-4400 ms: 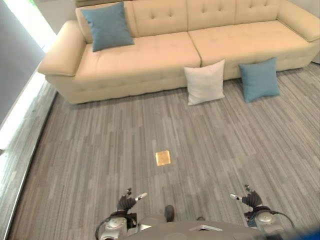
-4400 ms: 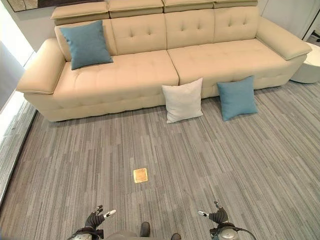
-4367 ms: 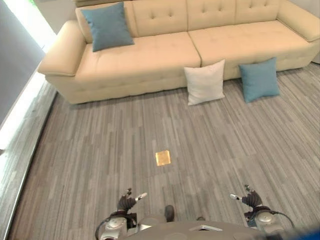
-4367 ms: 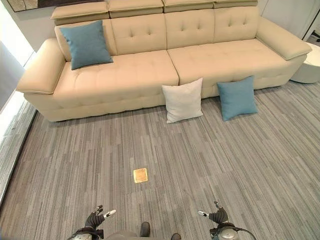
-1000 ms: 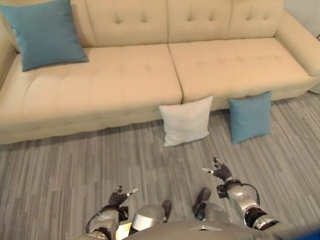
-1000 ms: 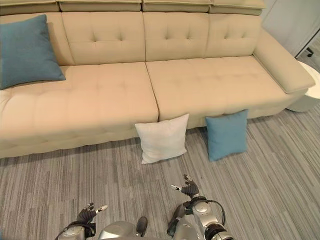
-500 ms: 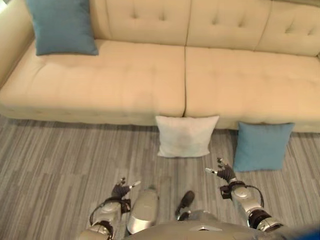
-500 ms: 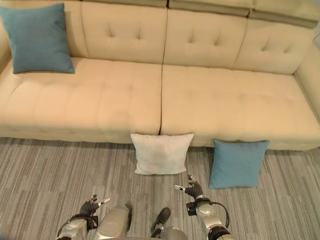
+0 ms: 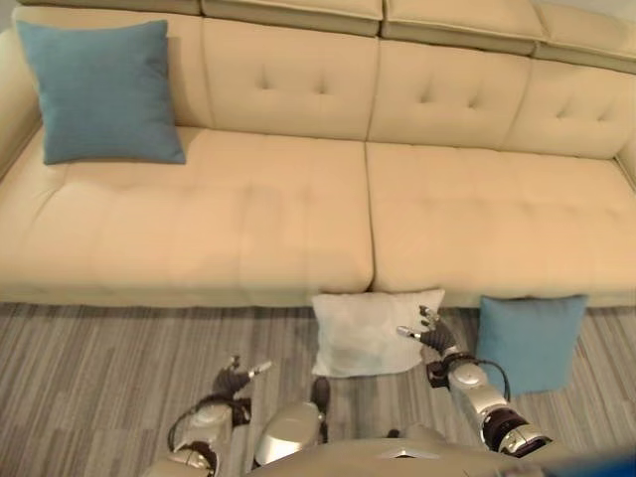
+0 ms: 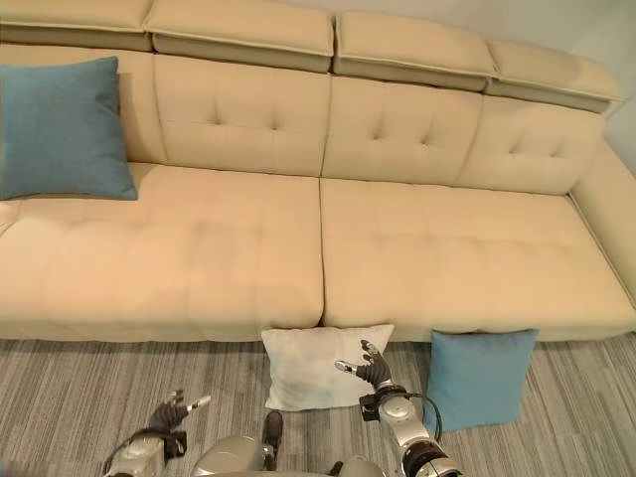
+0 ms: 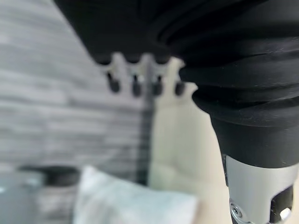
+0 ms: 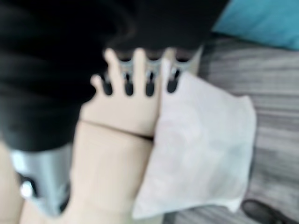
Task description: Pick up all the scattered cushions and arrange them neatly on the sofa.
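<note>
A white cushion [image 9: 370,333] leans on the floor against the front of the beige sofa [image 9: 298,209], below the seam between its seats. Just to its right a blue cushion [image 9: 529,338] leans the same way. Another blue cushion [image 9: 99,91] stands upright at the sofa's left end against the backrest. My right hand [image 9: 433,339] is open, held up in front of the white cushion's right edge, with nothing in it; in the right wrist view its fingers [image 12: 140,77] are mostly left of the white cushion [image 12: 205,149]. My left hand [image 9: 235,380] hangs low and open over the floor.
Grey striped carpet [image 9: 89,388] runs along the sofa's front. The sofa's two wide seats are bare apart from the blue cushion at the left end. A headrest ridge [image 10: 298,35] tops the backrest.
The camera has come closer to the sofa, so the cushions sit lower and larger in view. My right hand has risen and now stands in front of the white cushion's right edge.
</note>
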Controlling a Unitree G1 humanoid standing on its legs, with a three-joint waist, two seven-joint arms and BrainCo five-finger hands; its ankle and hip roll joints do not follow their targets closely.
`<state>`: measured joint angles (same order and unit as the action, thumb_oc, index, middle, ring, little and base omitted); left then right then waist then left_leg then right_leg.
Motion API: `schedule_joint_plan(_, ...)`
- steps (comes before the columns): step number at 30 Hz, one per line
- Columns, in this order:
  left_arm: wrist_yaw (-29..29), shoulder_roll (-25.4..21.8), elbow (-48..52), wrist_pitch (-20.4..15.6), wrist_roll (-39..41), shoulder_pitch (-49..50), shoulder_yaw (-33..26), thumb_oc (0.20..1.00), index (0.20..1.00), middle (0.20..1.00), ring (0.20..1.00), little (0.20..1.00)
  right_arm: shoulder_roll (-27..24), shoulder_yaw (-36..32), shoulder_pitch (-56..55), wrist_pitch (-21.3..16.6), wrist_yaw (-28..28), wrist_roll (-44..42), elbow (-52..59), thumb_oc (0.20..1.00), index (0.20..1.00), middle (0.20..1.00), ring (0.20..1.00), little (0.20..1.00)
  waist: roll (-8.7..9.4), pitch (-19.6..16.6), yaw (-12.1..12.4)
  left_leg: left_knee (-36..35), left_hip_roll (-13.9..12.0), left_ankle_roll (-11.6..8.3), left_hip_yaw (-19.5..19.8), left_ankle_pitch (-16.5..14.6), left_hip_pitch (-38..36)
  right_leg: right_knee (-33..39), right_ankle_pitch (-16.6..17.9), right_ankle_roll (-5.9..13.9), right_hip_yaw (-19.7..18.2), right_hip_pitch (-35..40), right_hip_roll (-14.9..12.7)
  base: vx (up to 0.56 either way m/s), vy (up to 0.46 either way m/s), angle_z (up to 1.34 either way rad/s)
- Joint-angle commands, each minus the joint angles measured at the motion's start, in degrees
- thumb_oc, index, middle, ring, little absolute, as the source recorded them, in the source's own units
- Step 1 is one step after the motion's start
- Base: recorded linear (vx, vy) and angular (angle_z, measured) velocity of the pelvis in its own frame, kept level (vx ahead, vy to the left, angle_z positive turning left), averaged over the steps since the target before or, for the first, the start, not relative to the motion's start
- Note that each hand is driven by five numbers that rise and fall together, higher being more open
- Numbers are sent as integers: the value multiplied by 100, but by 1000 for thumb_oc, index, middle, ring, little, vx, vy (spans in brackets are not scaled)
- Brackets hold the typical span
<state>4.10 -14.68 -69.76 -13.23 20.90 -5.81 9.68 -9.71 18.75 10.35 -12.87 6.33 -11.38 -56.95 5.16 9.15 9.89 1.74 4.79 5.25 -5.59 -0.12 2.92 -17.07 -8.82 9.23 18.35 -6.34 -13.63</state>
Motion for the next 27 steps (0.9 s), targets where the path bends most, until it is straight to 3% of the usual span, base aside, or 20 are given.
schedule_joint_plan(1, -5, 126, -45, -98, 13, -88, 16, 1000, 1000, 1000, 1000, 1000, -222, 32, 157, -168, 17, 27, 363, 1000, 1000, 1000, 1000, 1000, -46, 114, 158, 345, -184, -441, 885, -212, 270, 830, 1057, -1, -333, 168, 122, 148, -230, 46)
schedule_joint_plan(2, 24, 126, -32, -126, 27, -144, 60, 1000, 1000, 1000, 1000, 1000, -227, 34, 159, -156, 28, 4, 374, 1000, 1000, 1000, 1000, 1000, -48, 127, 109, 351, -204, -489, 1043, -200, 291, 918, 1147, 68, -598, 186, 98, 75, -172, 63)
schedule_joint_plan(4, 45, 142, -61, -140, 22, -152, 73, 1000, 1000, 1000, 1000, 1000, -237, 32, 155, -150, 23, 11, 343, 1000, 1000, 1000, 1000, 1000, -29, 86, 99, 274, -248, -569, 1114, -144, 301, 1132, 1012, 49, -558, 313, 192, 79, -195, 85)
schedule_joint_plan(8, 59, 195, -104, -133, 65, -187, 113, 1000, 1000, 1000, 1000, 1000, -284, 62, 146, -183, 63, -21, 299, 1000, 1000, 1000, 1000, 1000, -62, 36, 98, 28, -402, -809, 1362, 155, 402, 1474, 863, -34, -199, 480, 409, 8, -226, 44)
schedule_joint_plan(11, 60, 326, -68, -137, 94, -263, 246, 1000, 1000, 1000, 1000, 1000, -448, -39, 123, -220, 107, -139, 312, 1000, 1000, 1000, 1000, 1000, -176, 81, -25, -223, -634, -1084, 1354, 557, 645, 1675, 772, -126, 333, 557, 518, -116, -222, 55)
schedule_joint_plan(14, 42, 442, -68, -129, 105, -267, 287, 1000, 1000, 1000, 1000, 1000, -551, -55, 180, -216, 136, -156, 254, 1000, 1000, 1000, 1000, 1000, -217, 127, -64, -238, -770, -1106, 1025, 700, 805, 1819, 752, -191, 707, 630, 583, -92, -177, 114)
schedule_joint_plan(17, -8, 486, -60, -104, 57, -207, 305, 1000, 1000, 1000, 1000, 1000, -612, -67, 180, -205, 122, -132, 182, 1000, 1000, 1000, 1000, 1000, -126, 168, -81, 285, -753, -1063, 637, 358, 773, 1783, 773, -271, 884, 605, 522, -102, -105, 40)
schedule_joint_plan(19, -12, 494, -57, -112, 88, -167, 285, 1000, 1000, 1000, 1000, 1000, -574, -39, 197, -205, 107, -157, 163, 1000, 1000, 1000, 1000, 1000, -99, 134, -35, 352, -674, -1058, 810, 130, 675, 1731, 737, -296, 835, 508, 533, -58, -32, 3)
schedule_joint_plan(27, 30, 400, 48, -179, 183, -172, 272, 1000, 1000, 1000, 1000, 1000, -551, -45, 106, -218, 103, -143, -6, 1000, 1000, 1000, 1000, 1000, -120, 95, -96, -148, -670, -974, 758, 262, 501, 1830, 886, -209, 723, 495, 544, 21, 54, -11)
